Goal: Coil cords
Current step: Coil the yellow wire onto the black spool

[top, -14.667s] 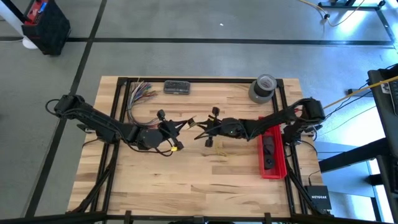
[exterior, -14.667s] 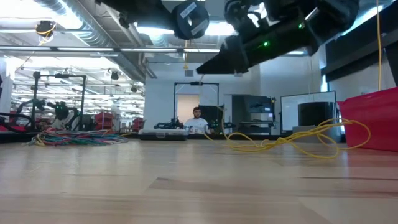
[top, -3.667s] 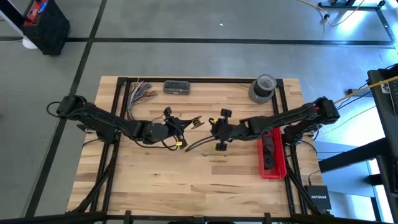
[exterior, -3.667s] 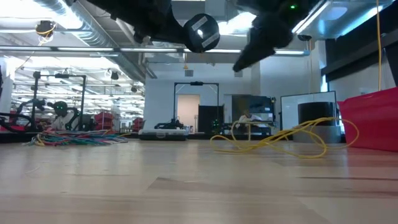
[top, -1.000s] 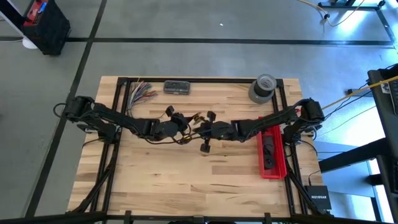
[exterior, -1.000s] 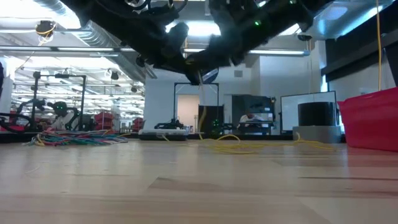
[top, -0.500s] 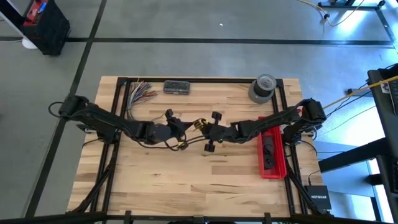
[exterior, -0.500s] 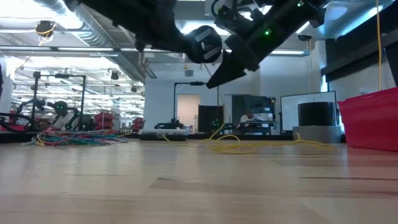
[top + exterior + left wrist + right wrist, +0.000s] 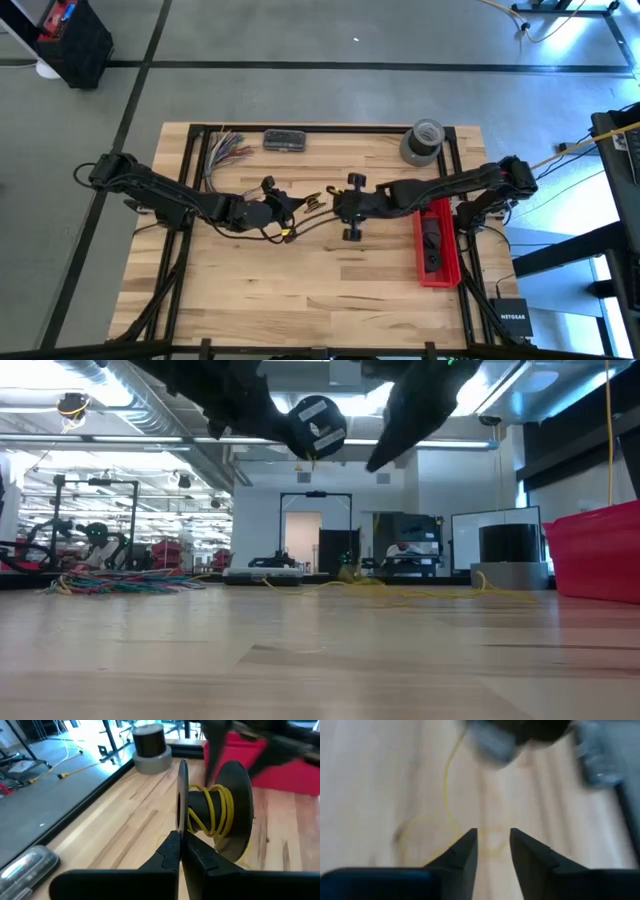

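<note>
Yellow cord (image 9: 216,806), thin and limp, sits in a few loose turns on the hub of a black spool (image 9: 220,817). Our left gripper (image 9: 180,851) is clenched on the spool's thin front flange, edge-on, holding it above mid-table. Right gripper (image 9: 492,851) hovers just beside it with fingers apart and nothing between them; the slack cord (image 9: 447,815) lies looped on the wood below.

For this step, as we judge it: keep the flange pinch firm, since the disc is smooth and could pivot. We should take the slack close to the spool, hold light tension and lay turns side by side on the hub. Limp cord will likely spring off if let go early.

Butcher-block table (image 9: 300,290) is matte and grainy. Farther out: grey tape roll (image 9: 423,141), red bin (image 9: 438,250), multicoloured wire bundle (image 9: 225,148).
</note>
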Controlling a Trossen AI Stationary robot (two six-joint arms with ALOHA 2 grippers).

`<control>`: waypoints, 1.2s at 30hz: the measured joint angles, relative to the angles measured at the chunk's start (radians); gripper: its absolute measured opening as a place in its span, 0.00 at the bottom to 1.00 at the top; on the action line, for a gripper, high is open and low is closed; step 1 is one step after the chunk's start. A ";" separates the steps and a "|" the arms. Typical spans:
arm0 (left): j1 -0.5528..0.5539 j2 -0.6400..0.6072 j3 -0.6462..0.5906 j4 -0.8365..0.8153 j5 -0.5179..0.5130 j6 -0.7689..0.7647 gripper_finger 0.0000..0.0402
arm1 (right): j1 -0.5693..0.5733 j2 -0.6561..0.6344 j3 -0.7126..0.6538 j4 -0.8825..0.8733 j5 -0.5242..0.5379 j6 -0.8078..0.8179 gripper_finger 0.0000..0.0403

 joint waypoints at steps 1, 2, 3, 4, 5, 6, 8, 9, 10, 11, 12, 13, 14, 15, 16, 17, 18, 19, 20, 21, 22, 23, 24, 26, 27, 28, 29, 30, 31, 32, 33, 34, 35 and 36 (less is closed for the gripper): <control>0.002 0.000 0.000 0.002 0.000 0.000 0.00 | 0.004 -0.010 -0.001 -0.038 -0.023 0.004 0.32; 0.004 0.000 0.000 -0.003 0.001 -0.001 0.00 | 0.011 -0.023 -0.008 -0.063 -0.032 0.001 0.34; 0.004 0.000 0.000 -0.003 0.002 -0.002 0.00 | 0.015 -0.038 -0.023 -0.068 -0.023 -0.005 0.35; 0.004 0.000 0.000 -0.004 0.003 -0.002 0.00 | 0.016 -0.053 -0.045 -0.052 -0.003 -0.007 0.37; 0.004 0.000 0.000 -0.004 0.003 -0.002 0.00 | 0.022 -0.066 -0.076 -0.023 0.019 -0.007 0.37; 0.004 0.000 0.000 -0.001 0.002 -0.002 0.00 | 0.026 -0.073 -0.120 0.018 0.037 -0.010 0.38; 0.004 0.000 0.000 -0.005 0.003 -0.002 0.00 | 0.025 -0.068 -0.239 0.171 0.051 -0.029 0.38; 0.005 0.000 0.000 -0.006 0.003 -0.002 0.00 | 0.025 -0.064 -0.312 0.296 0.046 -0.039 0.38; 0.005 0.000 0.000 -0.007 0.003 -0.002 0.00 | 0.025 -0.056 -0.382 0.434 0.037 -0.057 0.38; 0.006 0.000 0.000 -0.005 0.003 -0.002 0.00 | 0.023 -0.042 -0.445 0.597 0.036 -0.072 0.38; 0.006 0.000 0.000 -0.003 0.003 -0.002 0.00 | 0.017 -0.024 -0.502 0.755 0.036 -0.085 0.38; 0.006 0.000 -0.001 -0.004 0.003 -0.002 0.00 | 0.016 0.002 -0.551 0.884 0.037 -0.099 0.38; 0.007 0.000 -0.001 -0.003 0.003 0.002 0.00 | 0.011 0.028 -0.589 0.986 0.038 -0.104 0.38; 0.007 0.001 -0.001 0.001 0.004 0.004 0.00 | 0.006 0.056 -0.614 1.070 0.038 -0.105 0.38; 0.007 0.001 -0.001 0.000 0.004 0.007 0.00 | 0.003 0.086 -0.626 1.140 0.039 -0.106 0.38; 0.007 0.001 -0.001 0.001 0.004 0.009 0.00 | -0.004 0.109 -0.628 1.189 0.040 -0.110 0.38; 0.008 0.001 -0.001 0.003 0.005 0.009 0.00 | -0.010 0.128 -0.628 1.211 0.041 -0.116 0.38; 0.008 0.001 -0.001 -0.002 0.004 0.009 0.00 | -0.013 0.153 -0.624 1.224 0.042 -0.122 0.38; 0.009 0.001 -0.001 0.002 0.004 0.010 0.00 | -0.021 0.176 -0.615 1.230 0.041 -0.133 0.38; 0.009 0.002 -0.001 0.003 0.005 0.013 0.00 | -0.027 0.197 -0.609 1.236 0.037 -0.140 0.38; 0.009 0.002 -0.002 0.001 0.004 0.016 0.00 | -0.029 0.215 -0.599 1.244 0.028 -0.152 0.38; 0.009 0.002 -0.002 0.006 0.005 0.018 0.00 | -0.035 0.226 -0.586 1.258 0.018 -0.162 0.38; 0.009 0.002 -0.002 0.003 0.005 0.018 0.00 | -0.037 0.233 -0.574 1.266 0.013 -0.169 0.38; 0.009 0.002 -0.002 0.000 0.005 0.018 0.00 | -0.042 0.245 -0.552 1.266 -0.012 -0.183 0.38; 0.009 0.002 -0.002 -0.004 0.005 0.017 0.00 | -0.042 0.249 -0.546 1.263 -0.022 -0.188 0.38; 0.009 0.002 -0.002 -0.010 0.004 0.016 0.00 | -0.042 0.253 -0.542 1.259 -0.025 -0.193 0.38; 0.009 0.002 -0.002 -0.007 0.005 0.014 0.00 | -0.042 0.254 -0.535 1.258 -0.030 -0.200 0.38; 0.008 0.002 -0.002 -0.008 0.005 0.014 0.00 | -0.042 0.254 -0.529 1.260 -0.031 -0.212 0.36; 0.008 0.002 -0.002 -0.009 0.004 0.014 0.00 | -0.042 0.254 -0.525 1.259 -0.029 -0.218 0.34; 0.008 0.002 -0.002 -0.005 0.005 0.014 0.00 | -0.042 0.253 -0.522 1.250 -0.023 -0.223 0.31; 0.008 0.002 -0.002 -0.006 0.004 0.015 0.00 | -0.042 0.253 -0.520 1.236 -0.019 -0.232 0.26; 0.008 0.002 -0.002 -0.007 0.004 0.018 0.00 | -0.041 0.254 -0.522 1.219 -0.008 -0.239 0.21; 0.008 0.002 -0.002 -0.005 0.005 0.019 0.00 | -0.040 0.254 -0.523 1.212 0.004 -0.247 0.14; 0.008 0.002 -0.002 -0.008 0.005 0.019 0.00 | -0.040 0.254 -0.522 1.209 0.018 -0.261 0.08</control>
